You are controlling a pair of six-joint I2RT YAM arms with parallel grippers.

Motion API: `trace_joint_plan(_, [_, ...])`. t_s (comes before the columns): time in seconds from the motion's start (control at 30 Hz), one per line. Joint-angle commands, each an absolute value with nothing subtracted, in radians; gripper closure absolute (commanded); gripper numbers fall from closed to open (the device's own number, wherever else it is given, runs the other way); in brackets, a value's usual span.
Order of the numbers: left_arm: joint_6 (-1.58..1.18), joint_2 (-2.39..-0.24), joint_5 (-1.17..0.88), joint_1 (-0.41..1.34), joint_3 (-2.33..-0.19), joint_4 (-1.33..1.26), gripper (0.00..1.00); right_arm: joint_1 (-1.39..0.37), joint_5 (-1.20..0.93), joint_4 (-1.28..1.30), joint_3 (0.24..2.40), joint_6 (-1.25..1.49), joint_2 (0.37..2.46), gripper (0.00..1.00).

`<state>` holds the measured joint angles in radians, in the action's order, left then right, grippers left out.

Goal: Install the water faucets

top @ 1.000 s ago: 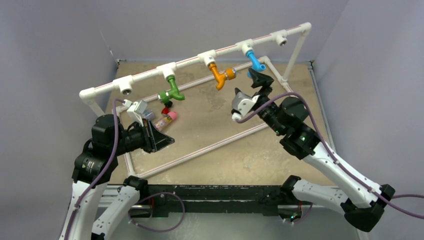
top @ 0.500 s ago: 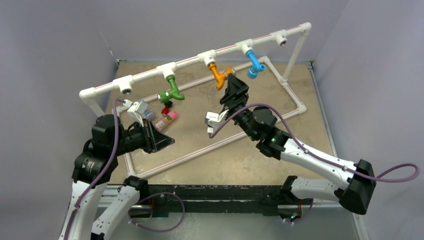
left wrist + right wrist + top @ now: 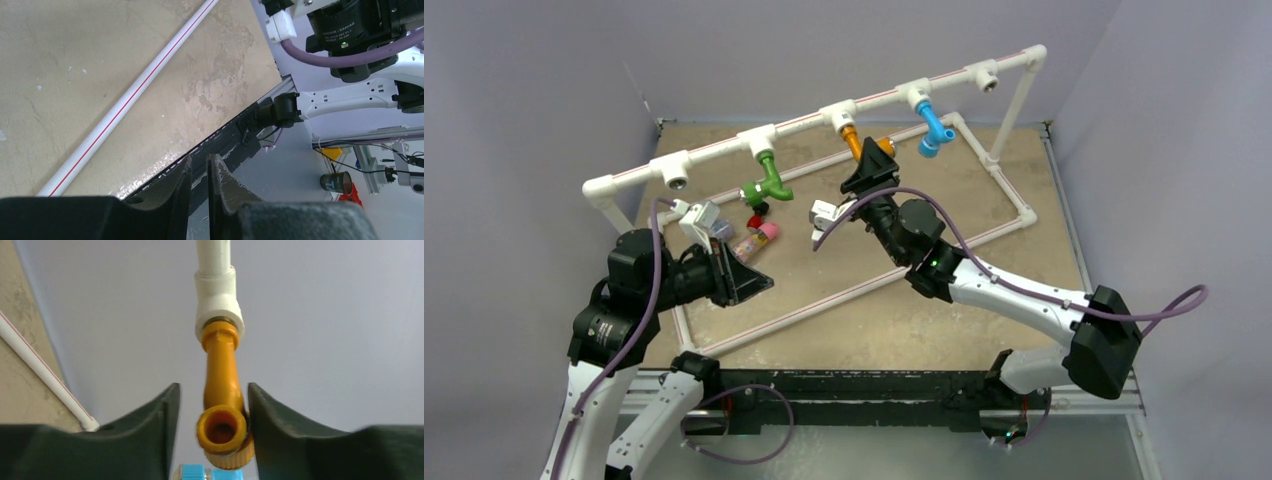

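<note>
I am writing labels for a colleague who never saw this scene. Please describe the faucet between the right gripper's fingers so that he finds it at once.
Find the raised top rail of the white pipe frame; three faucets hang from it. The orange faucet is the middle one, with the right gripper open around it. Its neighbours are the green faucet and the blue faucet.
</note>
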<state>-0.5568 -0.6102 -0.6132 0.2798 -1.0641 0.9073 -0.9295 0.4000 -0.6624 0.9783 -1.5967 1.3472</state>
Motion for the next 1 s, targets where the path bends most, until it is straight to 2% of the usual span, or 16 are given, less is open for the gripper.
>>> trace_joint_plan(0.0, [-0.539, -0.616, -0.606, 0.293, -1.094, 0.893, 0.84, -0.934, 0.453, -0.759, 1.048, -1.51, 1.361, 0.55])
trace_joint_plan(0.17, [-0.536, -0.618, -0.603, 0.295, -1.091, 0.888, 0.84, -0.934, 0.539, -0.764, 1.049, -1.332, 1.371, 0.96])
trace_joint_plan(0.2, [-0.535, -0.617, -0.599, 0.296, -1.091, 0.888, 0.84, -0.934, 0.542, -0.778, 1.041, -1.286, 1.367, 1.0])
trace_joint_plan(0.3, [-0.534, -0.621, -0.597, 0.299, -1.089, 0.887, 0.84, -0.936, 0.562, -0.751, 1.049, -1.007, 1.352, 1.0])
trace_joint_plan(0.6, [-0.54, -0.617, -0.598, 0.299, -1.077, 0.885, 0.84, -0.905, 0.465, -0.597, 1.062, 0.12, 1.282, 1.0])
trace_joint_plan(0.83, [-0.543, -0.613, -0.597, 0.299, -1.072, 0.89, 0.84, -0.763, 0.205, -0.589, 1.049, 0.821, 1.273, 1.0])
trace_joint_plan(0.97, [-0.549, -0.61, -0.603, 0.299, -1.068, 0.891, 0.84, -0.681, 0.073, -0.738, 0.952, 1.179, 1.281, 1.0])
